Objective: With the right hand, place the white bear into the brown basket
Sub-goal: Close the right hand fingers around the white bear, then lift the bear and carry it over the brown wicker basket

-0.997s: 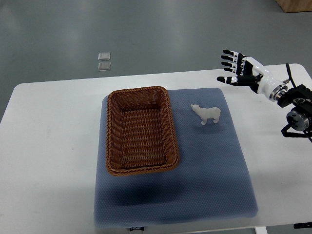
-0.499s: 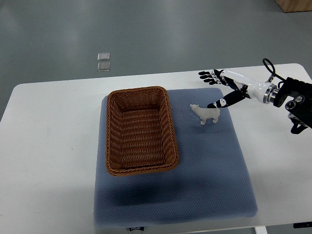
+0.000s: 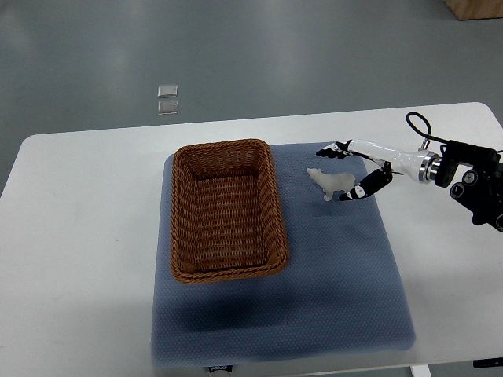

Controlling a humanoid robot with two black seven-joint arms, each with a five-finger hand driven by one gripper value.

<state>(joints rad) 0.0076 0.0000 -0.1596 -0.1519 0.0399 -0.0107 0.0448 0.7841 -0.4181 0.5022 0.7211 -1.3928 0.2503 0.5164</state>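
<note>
Top view. A white table [image 3: 86, 236] carries a blue-grey mat [image 3: 330, 275] that covers its middle and reaches the near edge. A small dark tag [image 3: 221, 367] sits at the mat's near edge; its print is too small to read. No other writing is legible.

The brown basket [image 3: 226, 210], a rectangular wicker tray, rests on the left half of the mat with its long axis running from the far edge toward the near edge. It holds nothing.

The white bear [image 3: 331, 183] stands upright on the mat near its far right corner, just right of the basket and apart from it. Its long axis lies roughly parallel to the table's far edge, with the head pointing left toward the basket and the rump toward the right.

The right hand [image 3: 355, 169] enters from the right edge of the table, its white forearm [image 3: 393, 159] leading back to a black wrist unit [image 3: 475, 181]. The fingers [image 3: 334, 149] are close together beyond the bear's far side, and the thumb [image 3: 355, 192] lies beside its hindquarters; whether the thumb touches the bear cannot be told.

Two small clear squares [image 3: 167, 99] lie on the grey floor [image 3: 275, 55] beyond the table's far edge.
</note>
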